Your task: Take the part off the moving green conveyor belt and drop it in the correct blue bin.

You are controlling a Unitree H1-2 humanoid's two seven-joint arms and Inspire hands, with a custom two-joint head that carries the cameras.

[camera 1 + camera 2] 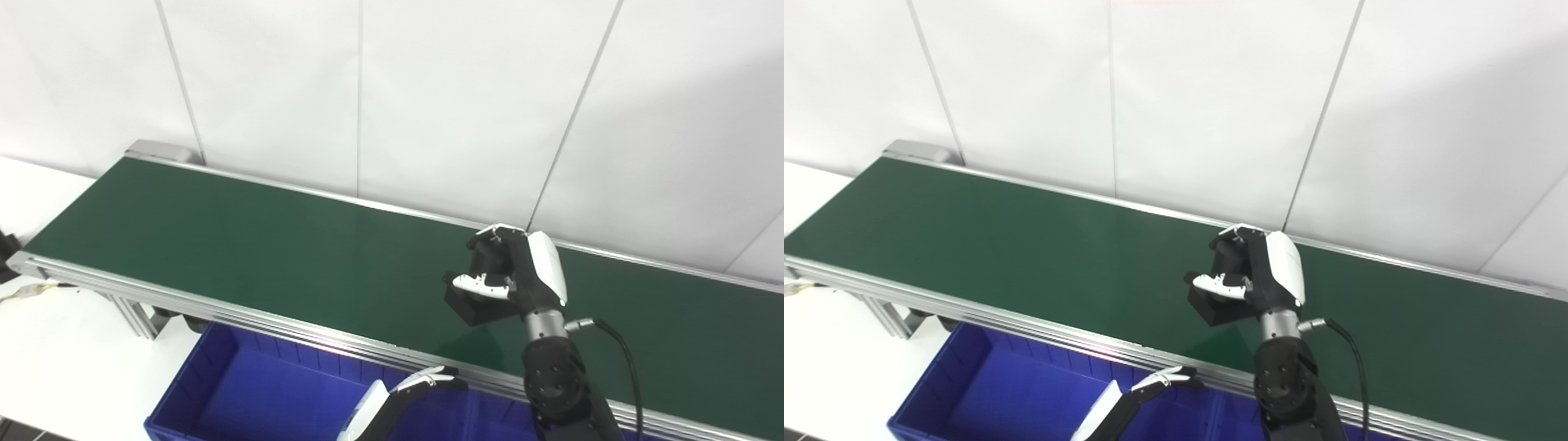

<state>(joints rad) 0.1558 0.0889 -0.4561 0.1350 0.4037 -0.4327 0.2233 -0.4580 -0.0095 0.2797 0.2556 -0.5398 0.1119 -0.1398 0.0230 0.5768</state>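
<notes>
Step in hand: I read this as the pick itself. My right hand (514,272) sits right of centre in the frame, over the green conveyor belt (257,245), with its fingers and thumb curled around a black block-shaped part (481,306).
Part: dark, boxy, tucked under the palm at the near side of the hand. I cannot tell from these views whether it rests on the belt or is already lifted clear.
Right hand state: clamped on the part, thumb across its front face.
Left hand: my left hand (1157,383) shows only as white-and-black fingers at the bottom centre, just in front of the belt's aluminium rail (245,315). I cannot tell whether it is spread or closed; it appears to hold nothing.
Bin: the blue bin (214,373) lies at lower left, below the near rail, with a divider wall visible inside.
Next move, my judgement: raise the part clear of the rail, bring it toward the bottom of the frame over the right compartment, then release.
</notes>
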